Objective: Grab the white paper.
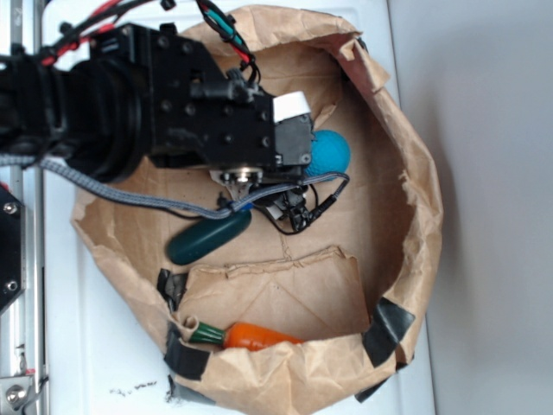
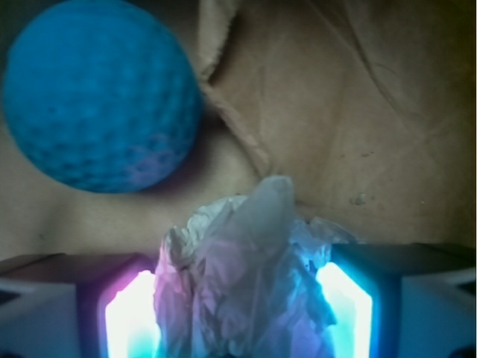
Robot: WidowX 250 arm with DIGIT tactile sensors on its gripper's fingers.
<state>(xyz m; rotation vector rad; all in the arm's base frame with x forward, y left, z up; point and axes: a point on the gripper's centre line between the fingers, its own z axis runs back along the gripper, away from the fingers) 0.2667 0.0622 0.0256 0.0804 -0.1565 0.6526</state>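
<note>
Crumpled white paper sits squarely between the gripper fingers, which flank it closely, apparently clenched on it; blue ball lies just beyond.

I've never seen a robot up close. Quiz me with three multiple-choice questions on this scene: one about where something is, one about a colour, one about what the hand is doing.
1. Where does the carrot lie?
A. beside the ball
B. by the bag's near rim, apart from the other things
C. between the hand's fingers

2. What colour is the ball?
A. red
B. blue
C. yellow

3. What is the state of the hand?
A. open above the carrot
B. shut on the ball
C. around the white paper, a finger on each side

Answers:
1 B: the exterior view shows it alone by the taped rim.
2 B: both views show it blue.
3 C: the wrist view shows the wad between the lit fingers.
</note>
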